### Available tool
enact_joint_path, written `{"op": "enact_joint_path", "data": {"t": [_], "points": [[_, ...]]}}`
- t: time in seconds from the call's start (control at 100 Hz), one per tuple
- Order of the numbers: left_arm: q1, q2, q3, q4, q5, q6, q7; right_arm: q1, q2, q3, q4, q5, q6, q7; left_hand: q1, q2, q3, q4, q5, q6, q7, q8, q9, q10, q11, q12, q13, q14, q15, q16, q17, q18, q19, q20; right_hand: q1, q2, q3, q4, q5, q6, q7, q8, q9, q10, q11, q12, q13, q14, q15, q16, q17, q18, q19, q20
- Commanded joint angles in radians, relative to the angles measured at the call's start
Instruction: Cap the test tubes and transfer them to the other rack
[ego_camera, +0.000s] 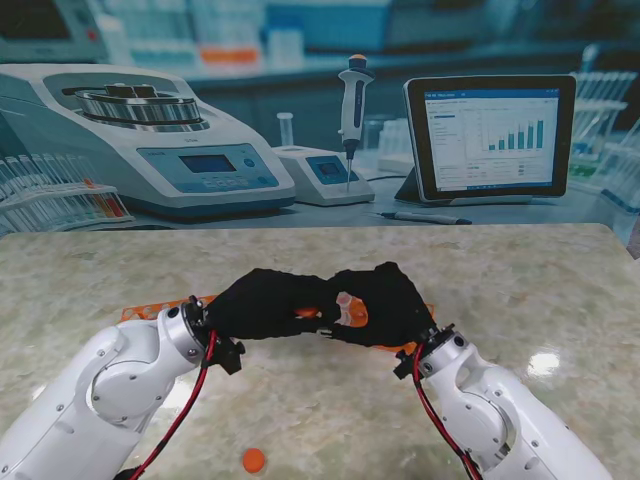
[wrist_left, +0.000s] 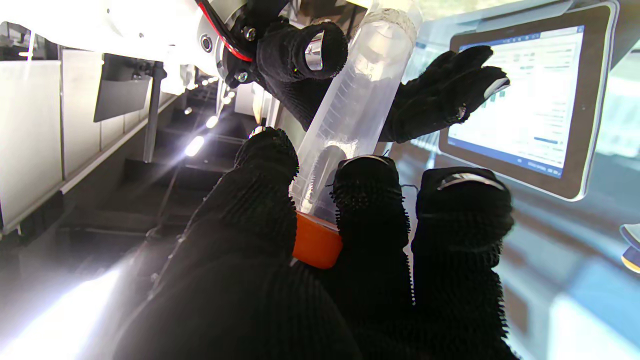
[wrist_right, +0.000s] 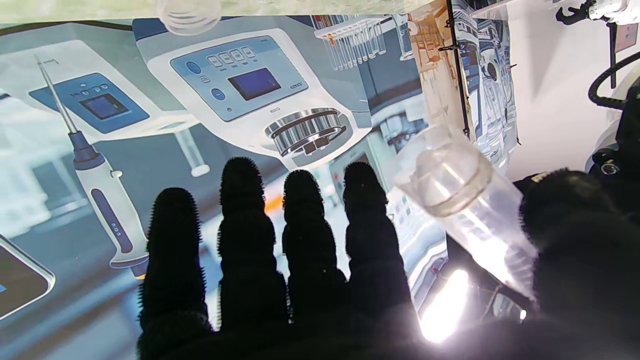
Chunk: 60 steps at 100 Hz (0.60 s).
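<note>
The 2 black-gloved hands meet over the middle of the marble table, with 1 clear test tube between them. In the left wrist view the tube's long axis runs from the left hand toward the right hand, slightly tilted. Its orange cap sits on the end at the left hand, where the left fingers are clamped on the cap and the tube end. The other end points at the right hand.

In the right wrist view the right hand's 4 fingers stand straight and slightly apart, touching nothing. The tube lies along the thumb side of the palm; whether the thumb presses on it I cannot tell.

In the stand's view 2 orange racks peek out behind the hands, mostly hidden, so their tubes cannot be counted. 1 loose orange cap lies on the table nearer to me, well apart from the hands.
</note>
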Motion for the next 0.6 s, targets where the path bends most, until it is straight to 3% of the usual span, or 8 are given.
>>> {"op": "enact_joint_path", "data": {"t": [0.0,0.59], "points": [[0.012,0.007,-0.007,-0.005,0.002,-0.003,-0.006,-0.005,0.005,0.011,-0.009,0.010,0.009,0.011,0.180,0.210,0.354,0.056,0.171,-0.095,0.393,0.185,0.109,-0.031,0.386,0.058,-0.025,-0.269,0.002,-0.006,0.012,0.007,-0.002,0.036,-0.025,0.034,0.046,0.010,-0.034,0.011,-0.017,-0.008,-0.025,0.004,-0.004,-0.009,-0.036,0.006,-0.036,-0.022,-0.024,0.017,-0.022,-0.026],[0.038,0.008,-0.048,0.021,0.019,0.000,0.000,0.015,0.013,0.046,-0.030,0.038,0.005,0.102,0.180,0.209,0.355,0.056,0.171,-0.095,0.392,0.186,0.109,-0.030,0.386,0.058,-0.024,-0.262,0.004,-0.002,0.011,0.010,-0.006,0.042,-0.030,0.035,0.055,0.007,-0.038,-0.001,-0.017,-0.012,-0.032,-0.002,-0.006,-0.008,-0.046,0.001,-0.039,-0.026,-0.033,0.016,-0.024,-0.031]]}}
